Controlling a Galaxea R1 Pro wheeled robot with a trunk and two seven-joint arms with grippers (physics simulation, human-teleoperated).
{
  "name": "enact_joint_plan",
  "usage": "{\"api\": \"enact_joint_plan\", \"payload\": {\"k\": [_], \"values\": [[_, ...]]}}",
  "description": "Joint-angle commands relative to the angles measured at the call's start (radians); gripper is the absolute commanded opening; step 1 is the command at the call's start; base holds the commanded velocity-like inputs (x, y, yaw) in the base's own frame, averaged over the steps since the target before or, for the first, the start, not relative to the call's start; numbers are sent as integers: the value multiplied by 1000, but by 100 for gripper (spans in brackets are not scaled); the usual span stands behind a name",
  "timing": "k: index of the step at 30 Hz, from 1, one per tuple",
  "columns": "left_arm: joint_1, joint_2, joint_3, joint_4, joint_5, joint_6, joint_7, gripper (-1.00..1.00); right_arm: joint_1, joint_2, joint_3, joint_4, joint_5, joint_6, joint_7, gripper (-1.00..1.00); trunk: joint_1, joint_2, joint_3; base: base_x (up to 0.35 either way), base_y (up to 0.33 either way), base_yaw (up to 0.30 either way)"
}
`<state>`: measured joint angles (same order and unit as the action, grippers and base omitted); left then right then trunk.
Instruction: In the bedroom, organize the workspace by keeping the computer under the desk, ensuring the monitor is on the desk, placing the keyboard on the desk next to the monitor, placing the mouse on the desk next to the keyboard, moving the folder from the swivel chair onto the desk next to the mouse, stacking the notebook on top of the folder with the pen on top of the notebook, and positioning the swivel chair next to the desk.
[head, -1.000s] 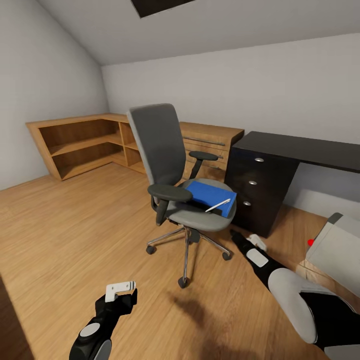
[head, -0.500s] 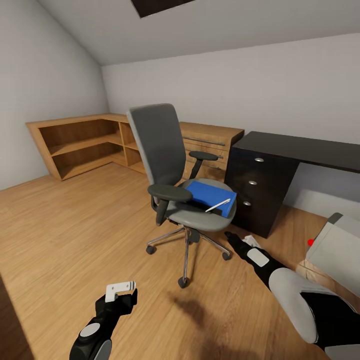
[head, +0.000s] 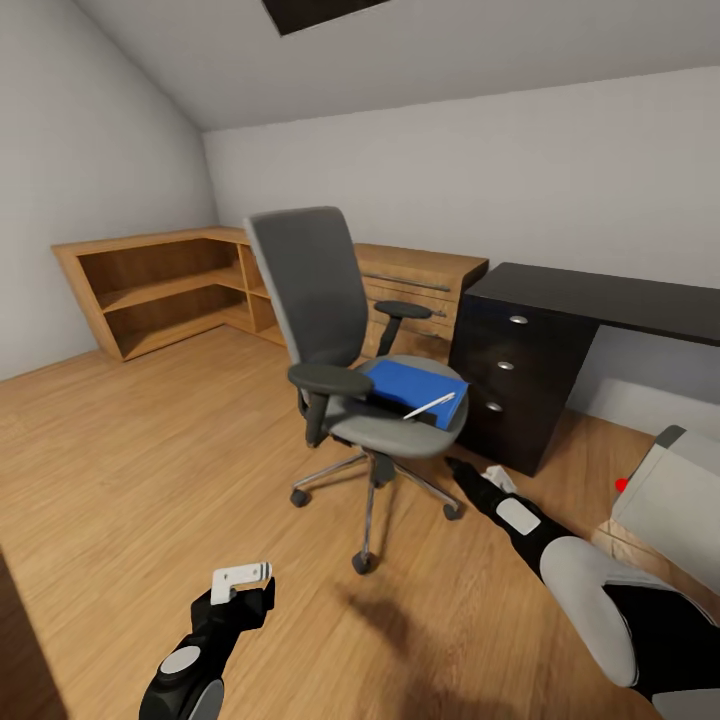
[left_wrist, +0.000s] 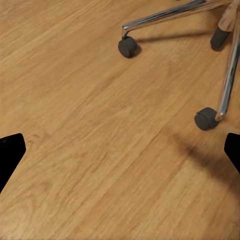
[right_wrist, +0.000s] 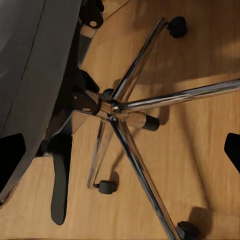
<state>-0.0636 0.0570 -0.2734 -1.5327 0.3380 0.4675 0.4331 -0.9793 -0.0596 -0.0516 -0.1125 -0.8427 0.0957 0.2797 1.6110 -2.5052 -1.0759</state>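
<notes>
- Our right pincer (head: 462, 470) is reaching out low on the right, just under the near edge of the swivel chair (head: 345, 330) seat; its right wrist view is showing dark fingertips wide apart at the picture's two sides, so we are reading it as open and holding nothing.
- Our left pincer (head: 240, 578) is hanging over the bare floor (head: 150, 450) at near left, well apart from the chair, its fingers likewise spread and empty.
- The folder (head: 412, 387) is lying flat on the chair seat, with the pen (head: 428, 405) resting on top of it near its right edge.
- The counter (head: 600, 295) is standing to the right of the chair, and the computer (head: 672, 500) is sitting on the floor at far right.
- We are judging the folder light, thin and stiff, likely slippery; gripping an overhanging edge looks best.
- The pen is loose and could roll off if the folder is tilted.
- The chair is on casters, so any push is likely to shift it.
</notes>
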Motion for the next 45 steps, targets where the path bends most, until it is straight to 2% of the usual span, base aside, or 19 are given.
{"api": "enact_joint_plan", "payload": {"k": [1,8,27,28,29,31,33,45], "values": [[-1,1,-3,-1,10,2,10,100,0,-4,-5,0,-3,6,18,100,0,0,-1,0,0,0],[-1,1,-3,-1,10,2,9,100,1,-8,-4,2,-1,4,52,100,0,0,-1,0,0,0],[-1,1,-3,0,11,2,9,100,1,-8,-4,2,-1,4,59,100,0,0,-1,-119,0,0],[-1,0,-4,0,11,2,9,100,1,-9,-4,2,-1,4,70,100,0,0,-1,-7,0,0],[-1,0,-4,0,12,2,9,100,10,-17,-4,3,0,4,170,100,0,0,-1,-1,0,0],[-1,0,-4,0,12,2,8,100,20,-24,-4,2,0,4,211,100,0,0,-1,0,0,0],[-1,1,-4,2,12,3,5,100,34,-33,-4,2,-2,4,280,100,0,0,-1,0,0,0],[-1,0,-4,17,11,3,4,100,36,-33,-4,2,-5,1,291,100,0,0,-1,0,0,0]]}}
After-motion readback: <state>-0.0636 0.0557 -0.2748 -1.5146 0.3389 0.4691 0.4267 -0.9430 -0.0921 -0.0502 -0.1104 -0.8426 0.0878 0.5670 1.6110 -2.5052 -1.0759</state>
